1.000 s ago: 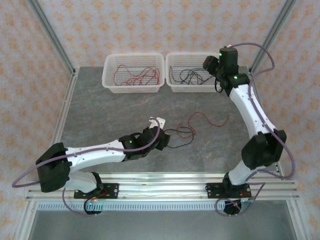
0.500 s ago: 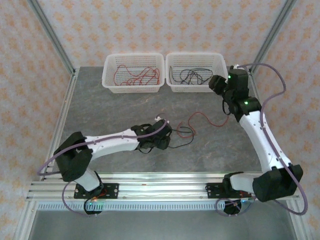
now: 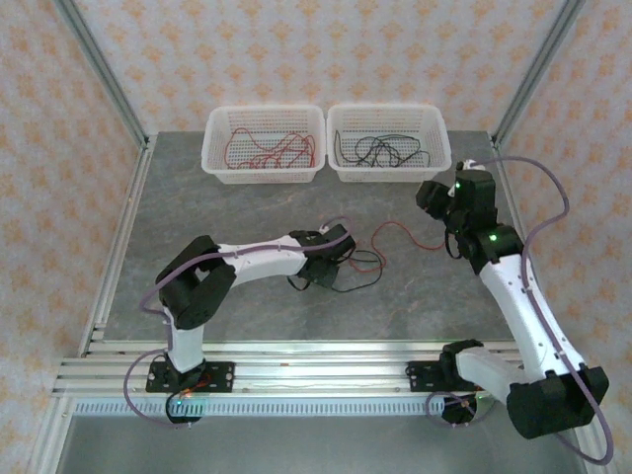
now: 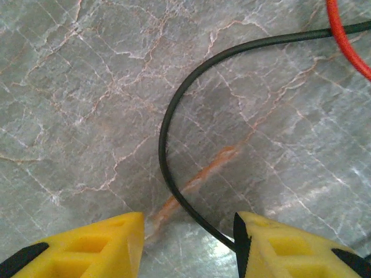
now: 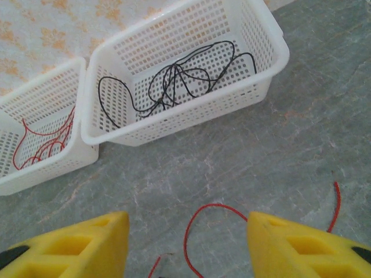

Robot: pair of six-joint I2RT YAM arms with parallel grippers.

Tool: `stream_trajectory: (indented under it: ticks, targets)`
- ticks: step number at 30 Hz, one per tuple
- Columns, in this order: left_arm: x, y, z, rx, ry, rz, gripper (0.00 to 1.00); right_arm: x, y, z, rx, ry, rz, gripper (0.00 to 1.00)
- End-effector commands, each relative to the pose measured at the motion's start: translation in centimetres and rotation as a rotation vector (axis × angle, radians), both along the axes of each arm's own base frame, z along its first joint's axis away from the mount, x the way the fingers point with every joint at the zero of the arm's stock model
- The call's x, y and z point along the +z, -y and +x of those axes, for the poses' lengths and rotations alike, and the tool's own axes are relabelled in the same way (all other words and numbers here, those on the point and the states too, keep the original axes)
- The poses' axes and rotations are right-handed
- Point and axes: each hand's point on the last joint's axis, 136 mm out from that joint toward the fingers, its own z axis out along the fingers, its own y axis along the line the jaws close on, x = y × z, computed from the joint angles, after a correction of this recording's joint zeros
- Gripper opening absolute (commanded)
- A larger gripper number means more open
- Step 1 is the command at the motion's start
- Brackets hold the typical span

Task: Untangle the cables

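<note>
Bench [image 3: 197,217] of grey veined stone carries everything; two white arms stand at its near edge, the left arm [image 3: 257,259] stretched right toward the middle, the right arm [image 3: 513,286] raised along the right side.

Two white mesh baskets sit side by side at the far edge, touching or nearly so; the left basket [image 3: 262,176] holds red cables [image 3: 272,153] in a loose tangle; the right basket [image 3: 390,175] holds black cables [image 3: 380,150], also tangled; how many strands lie in each I cannot tell.

Two strands lie out on the bench, near the middle: one loose red cable [image 3: 405,232], winding toward the right, and one loose black cable [image 3: 360,267], looped just nearer and to its left; the two cross or touch where they meet.

From above, the left end effector [image 4: 188,223] hangs low over the black loop; its wrist view gives the detail: two yellow fingers stand apart, released, with the black strand curving down between them and vanishing at the edge of the right-hand finger; a short piece of red crosses the far right corner.

The right end effector [image 5: 188,223] is held above the bench near the right basket; its wrist view looks across both baskets and down on a curl of the red strand; its fingers are spread wide and grasp nothing.
</note>
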Motion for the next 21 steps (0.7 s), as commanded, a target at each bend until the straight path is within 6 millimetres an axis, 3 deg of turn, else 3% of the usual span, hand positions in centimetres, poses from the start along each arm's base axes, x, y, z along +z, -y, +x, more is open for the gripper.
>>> stream_trajectory:
  ticks: [1, 10, 13, 16, 21]
  targets:
    - [-0.4, -0.8, 0.8, -0.017, -0.013, 0.075, 0.47, -0.4, 0.4, -1.3, 0.001, -0.007, -0.027, 0.55]
    - [-4.2, -1.3, 1.2, -0.017, -0.086, 0.105, 0.38, -1.6, 0.2, -2.7, 0.016, -0.016, -0.010, 0.55]
    - [-5.5, -2.1, 1.2, -0.007, -0.097, 0.136, 0.26, -1.9, 0.3, -3.1, 0.017, -0.020, -0.008, 0.55]
    - [-6.3, -2.7, 1.1, 0.004, -0.099, 0.162, 0.20, -2.2, 0.4, -3.5, 0.016, -0.024, -0.007, 0.55]
    - [-5.7, -2.8, 1.6, 0.014, -0.064, 0.166, 0.00, -2.8, 0.1, -3.9, 0.022, -0.033, 0.014, 0.55]
